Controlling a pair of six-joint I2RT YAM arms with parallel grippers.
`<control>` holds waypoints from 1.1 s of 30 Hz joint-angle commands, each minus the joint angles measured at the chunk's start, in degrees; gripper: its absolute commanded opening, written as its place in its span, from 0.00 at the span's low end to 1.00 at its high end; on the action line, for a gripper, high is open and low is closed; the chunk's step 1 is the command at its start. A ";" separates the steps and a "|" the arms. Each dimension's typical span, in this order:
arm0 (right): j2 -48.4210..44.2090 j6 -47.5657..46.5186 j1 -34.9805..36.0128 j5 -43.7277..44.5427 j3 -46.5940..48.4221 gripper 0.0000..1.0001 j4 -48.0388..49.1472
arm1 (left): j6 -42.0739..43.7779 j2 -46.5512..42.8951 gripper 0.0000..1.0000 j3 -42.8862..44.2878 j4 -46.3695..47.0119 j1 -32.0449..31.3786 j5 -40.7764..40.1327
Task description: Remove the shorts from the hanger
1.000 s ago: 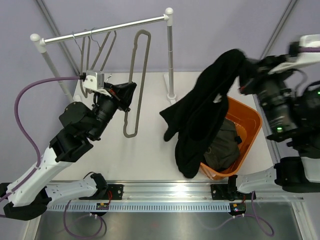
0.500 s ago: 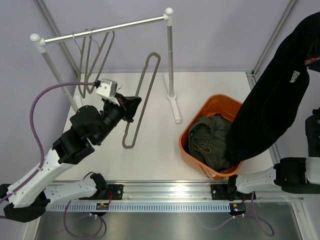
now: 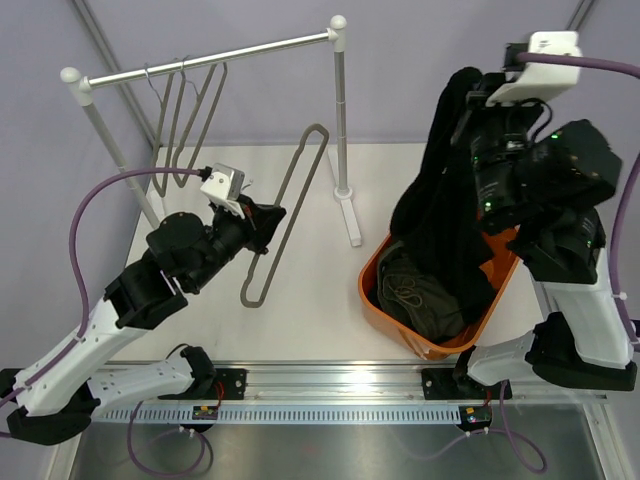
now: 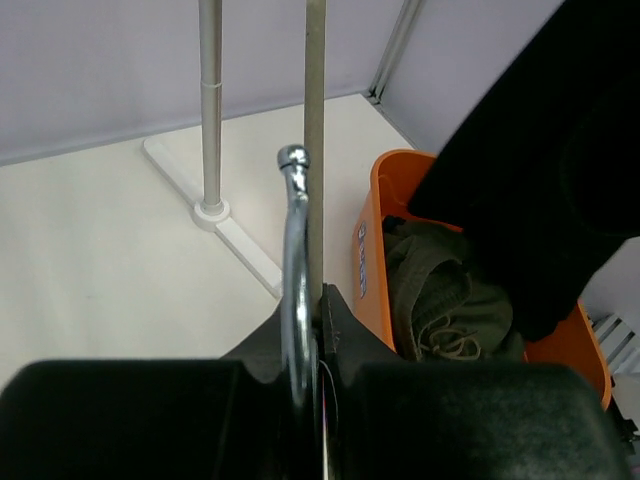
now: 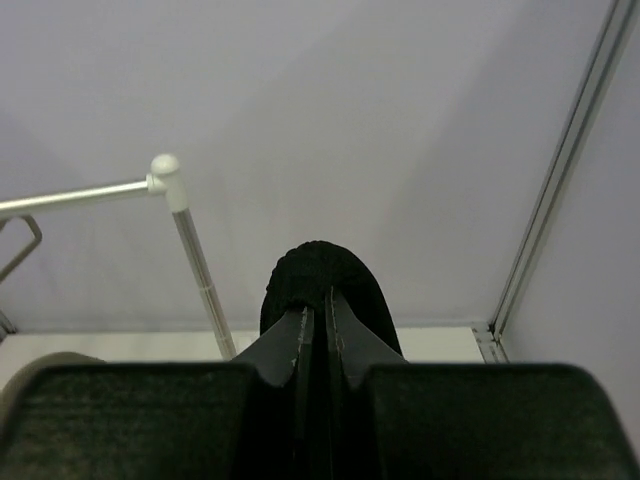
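My right gripper (image 3: 472,88) is shut on the black shorts (image 3: 440,215) and holds them high, so they hang down into the orange basket (image 3: 374,296). In the right wrist view the black fabric (image 5: 320,275) bulges above my closed fingertips. The olive-grey shorts (image 3: 415,290) with a drawstring lie in the basket, also seen in the left wrist view (image 4: 440,305). My left gripper (image 3: 272,218) is shut on a grey hanger (image 3: 285,215), bare and held tilted above the table. Its metal hook (image 4: 294,260) shows between the jaws. Navy shorts are not visible.
A clothes rack (image 3: 210,58) stands at the back, its right pole (image 3: 342,120) on a white foot. Two bare hangers (image 3: 185,105) hang at its left end. The basket sits at the right front of the white table (image 3: 300,320).
My right arm swung the black shorts from the far right back over the basket. My left gripper shifted the bare hanger slightly right and tilted it more.
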 commanded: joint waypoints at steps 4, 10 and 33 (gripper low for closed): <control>-4.75 19.32 -1.47 5.23 -5.47 0.00 -18.18 | 0.82 -2.34 0.00 4.62 -6.55 -0.27 1.22; -18.26 58.07 -1.82 2.64 -30.40 0.00 -43.27 | 1.97 -2.34 0.00 11.39 -16.23 -0.27 4.20; -33.68 73.85 -1.74 -11.54 -64.13 0.67 -40.48 | 4.60 4.25 0.00 14.29 -27.15 -0.27 16.86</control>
